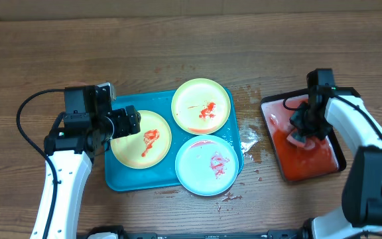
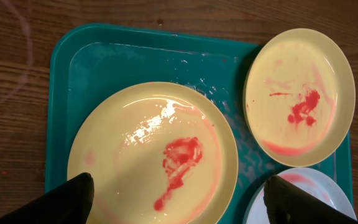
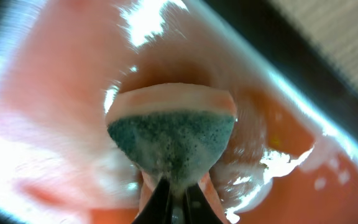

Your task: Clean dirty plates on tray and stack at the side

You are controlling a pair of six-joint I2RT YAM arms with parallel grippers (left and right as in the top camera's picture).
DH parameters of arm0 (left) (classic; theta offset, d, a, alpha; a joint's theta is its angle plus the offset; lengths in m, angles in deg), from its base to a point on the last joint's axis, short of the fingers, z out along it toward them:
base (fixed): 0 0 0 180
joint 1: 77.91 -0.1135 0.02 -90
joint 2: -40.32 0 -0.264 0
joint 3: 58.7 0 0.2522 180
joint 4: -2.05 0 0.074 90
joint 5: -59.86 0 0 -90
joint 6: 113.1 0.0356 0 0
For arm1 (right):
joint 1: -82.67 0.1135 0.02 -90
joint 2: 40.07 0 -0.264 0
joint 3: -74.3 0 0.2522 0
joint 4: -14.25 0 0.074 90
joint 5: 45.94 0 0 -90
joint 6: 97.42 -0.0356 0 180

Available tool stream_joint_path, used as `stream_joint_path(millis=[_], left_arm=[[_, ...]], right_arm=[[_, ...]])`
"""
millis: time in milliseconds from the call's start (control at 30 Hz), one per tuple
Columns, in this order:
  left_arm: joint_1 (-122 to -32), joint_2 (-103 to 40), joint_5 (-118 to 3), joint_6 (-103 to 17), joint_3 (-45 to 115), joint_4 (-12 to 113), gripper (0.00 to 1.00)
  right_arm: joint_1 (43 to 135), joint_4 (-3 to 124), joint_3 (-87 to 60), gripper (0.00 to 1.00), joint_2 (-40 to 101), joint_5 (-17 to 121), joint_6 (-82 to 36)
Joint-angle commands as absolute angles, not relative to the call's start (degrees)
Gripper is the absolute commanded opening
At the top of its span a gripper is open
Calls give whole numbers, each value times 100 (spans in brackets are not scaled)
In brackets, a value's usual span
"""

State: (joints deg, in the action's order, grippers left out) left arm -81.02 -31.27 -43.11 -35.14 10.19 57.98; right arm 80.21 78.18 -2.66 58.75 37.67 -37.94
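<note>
Progress, I judge, is nil: three small round plastic plates (image 1: 141, 139) (image 1: 201, 106) (image 1: 207, 164) lie red-smeared on the large turquoise rectangular tray (image 1: 120, 180), my left gripper (image 2: 179, 190) spread wide, my right gripper (image 3: 178, 200) pinching a green-faced sponge (image 3: 173, 140).

A large turquoise-blue rectangular plastic tray (image 1: 121, 175) lies on the brown wooden worktop (image 1: 178, 40) with three small round plastic plates, each smeared with red sauce. One yellow-green plate (image 1: 142, 140) sits at its left, another yellow-green plate (image 1: 201, 105) at its far right corner, and a pale blue-white plate (image 1: 207, 165) overhangs the near right rim. The left gripper (image 1: 132, 122) hovers over the left plate's edge. The right gripper (image 1: 301, 131) reaches into a smaller black tray (image 1: 266, 114) of red liquid (image 1: 312, 159). Wet splashes (image 1: 248, 142) mark the worktop between the trays.
</note>
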Motion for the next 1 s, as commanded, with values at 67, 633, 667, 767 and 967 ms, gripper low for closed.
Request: stream_joint_path(millis=[67, 633, 667, 767, 967], left_arm=[[-8111, -3169, -4256, -3459, 1155, 5794, 79], [-8111, -3169, -4260, -3337, 1155, 5881, 60], [-8111, -3169, -4260, -3337, 1155, 5883, 60], [-8111, -3169, -4260, -3339, 1155, 5885, 60], [-8111, -3169, -4260, -3339, 1155, 5868, 60]], right_arm=[[8189, 7418, -331, 4, 5195, 3743, -1516], [8198, 7930, -327, 4, 5191, 4051, -1510], [8198, 7921, -327, 4, 5191, 4027, -1523], [8205, 7860, -327, 4, 5191, 3999, -1599], [8266, 7467, -327, 4, 5191, 5507, -21]])
